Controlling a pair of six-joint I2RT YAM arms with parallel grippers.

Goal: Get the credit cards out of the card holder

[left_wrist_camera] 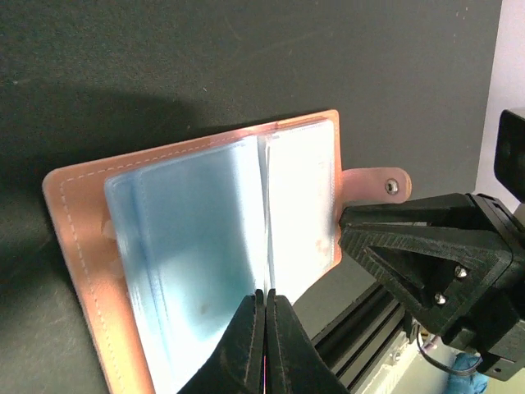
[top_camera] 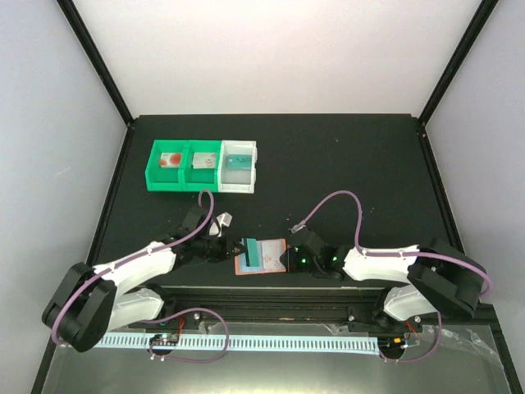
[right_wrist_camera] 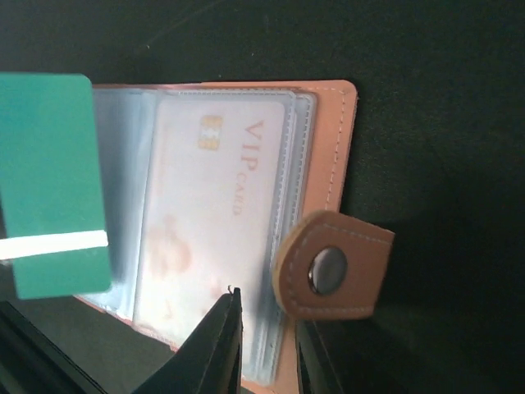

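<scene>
Black matte table [top_camera: 353,164] inside white walls [top_camera: 271,49] with black corner posts; green and white bins [top_camera: 201,165] sit at the back left, well apart from the work. We find the holder [top_camera: 246,266] lying open near the front edge between the arms, a VIP card [right_wrist_camera: 217,222] in its clear sleeve. Left gripper [left_wrist_camera: 264,304] pressed together on a teal card [right_wrist_camera: 53,185] above the holder; right gripper [right_wrist_camera: 267,320] is part open at the holder's edge by the tab [right_wrist_camera: 332,267]
</scene>
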